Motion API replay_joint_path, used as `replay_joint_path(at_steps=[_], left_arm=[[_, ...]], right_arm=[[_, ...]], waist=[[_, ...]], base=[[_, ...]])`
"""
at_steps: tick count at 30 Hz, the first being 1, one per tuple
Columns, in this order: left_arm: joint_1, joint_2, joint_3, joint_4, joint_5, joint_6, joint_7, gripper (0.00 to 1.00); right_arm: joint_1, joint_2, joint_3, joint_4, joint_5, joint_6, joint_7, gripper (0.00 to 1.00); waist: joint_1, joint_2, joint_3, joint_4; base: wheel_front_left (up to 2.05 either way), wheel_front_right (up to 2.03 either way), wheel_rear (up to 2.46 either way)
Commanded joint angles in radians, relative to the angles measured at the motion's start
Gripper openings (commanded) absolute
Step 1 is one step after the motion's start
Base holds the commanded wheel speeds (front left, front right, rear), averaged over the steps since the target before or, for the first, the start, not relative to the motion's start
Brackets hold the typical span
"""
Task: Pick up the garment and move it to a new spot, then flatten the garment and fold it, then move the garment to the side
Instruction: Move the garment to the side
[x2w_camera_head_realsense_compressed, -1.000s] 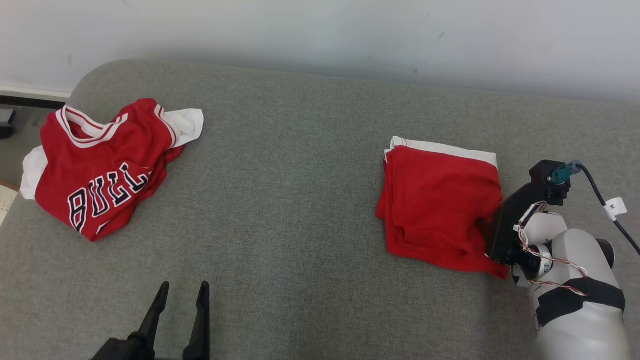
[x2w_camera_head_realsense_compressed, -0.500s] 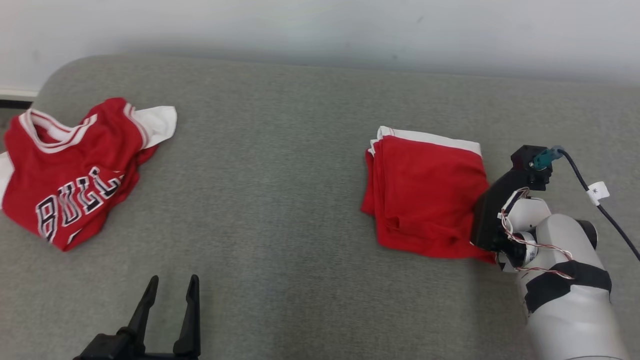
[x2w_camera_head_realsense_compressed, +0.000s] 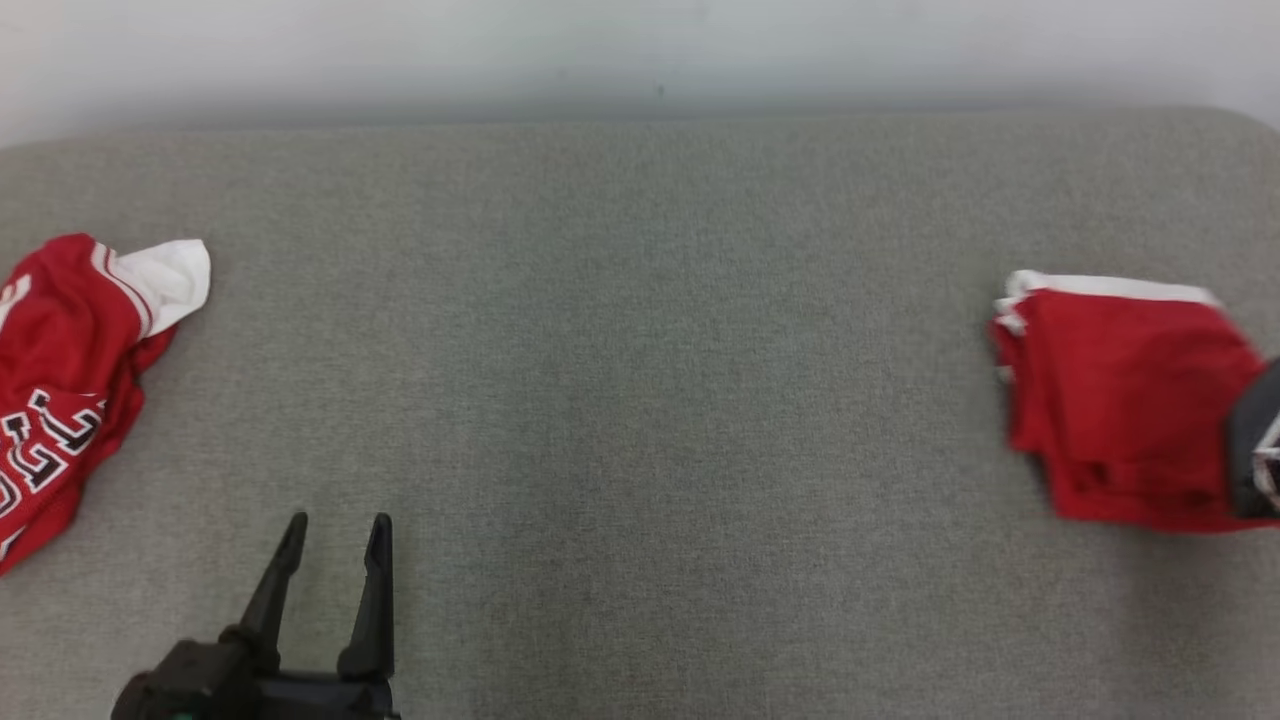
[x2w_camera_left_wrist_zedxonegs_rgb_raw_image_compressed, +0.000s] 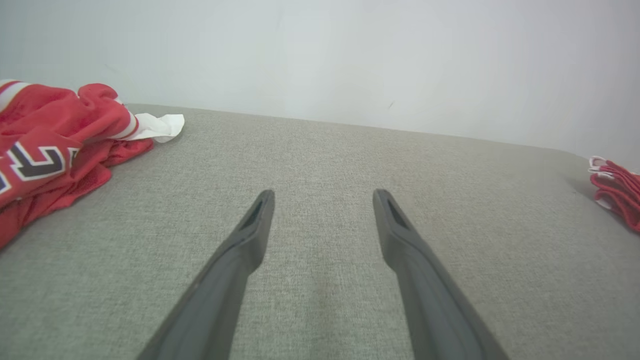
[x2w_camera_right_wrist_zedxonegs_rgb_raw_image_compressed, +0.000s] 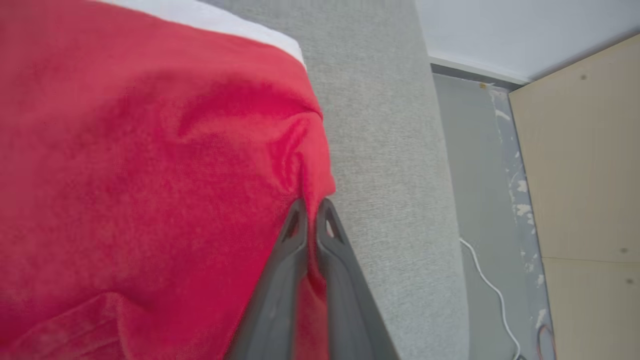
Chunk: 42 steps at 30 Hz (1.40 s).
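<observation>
Rightward across the grey counter (x2w_camera_head_realsense_compressed: 640, 350) the folded garment (x2w_camera_head_realsense_compressed: 1120, 400) has slid since a second ago, and its gap from the crumpled jersey (x2w_camera_head_realsense_compressed: 60, 400) is much wider, though the head camera has swung too. The right claw (x2w_camera_right_wrist_zedxonegs_rgb_raw_image_compressed: 311, 212) is pinched almost closed on a ridge of cloth at the garment's edge, a low grip that probably lets the stack drag flat instead of unfolding. The garment lies near the counter's right end, with floor and a white cable (x2w_camera_right_wrist_zedxonegs_rgb_raw_image_compressed: 492, 290) beyond. The left claw (x2w_camera_head_realsense_compressed: 335, 540) hovers spread wide, holding nothing, well apart from both cloths. Nothing blocks the way; the counter's drop-off looks like the risk.
</observation>
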Motion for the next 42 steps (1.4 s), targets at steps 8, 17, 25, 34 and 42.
replay_joint_path(at_steps=[8, 17, 25, 34, 42], left_arm=[[-0.059, 0.028, -0.006, -0.059, 0.001, 0.001, -0.003, 1.0], [-0.054, 0.024, -0.017, -0.051, -0.011, 0.001, -0.003, 1.0], [-0.044, 0.018, -0.023, -0.037, -0.017, 0.001, -0.003, 1.0], [-0.04, 0.019, -0.039, -0.026, -0.019, 0.001, -0.003, 1.0], [-0.021, 0.015, -0.045, -0.011, -0.023, 0.001, -0.003, 1.0]], right_arm=[[0.035, -0.131, -0.093, -0.002, -0.085, -0.002, -0.16, 0.0], [0.037, -0.135, -0.14, -0.017, -0.185, -0.002, -0.278, 0.0], [0.061, -0.082, -0.214, -0.096, -0.307, -0.002, -0.285, 0.0], [0.08, -0.079, -0.232, -0.064, -0.331, -0.002, -0.319, 1.0], [0.073, -0.058, -0.219, -0.007, -0.274, -0.002, -0.428, 1.0]], waist=[[0.0, -0.0001, 0.091, 0.009], [0.0, -0.0001, 0.102, 0.019], [0.0, -0.0001, 0.08, 0.009], [0.0, -0.0001, 0.057, 0.001], [0.0, -0.0001, -0.003, -0.002]], base=[[0.0, 0.0, 0.0], [0.0, 0.0, 0.0], [0.0, 0.0, 0.0], [0.0, 0.0, 0.0], [0.0, 0.0, 0.0]])
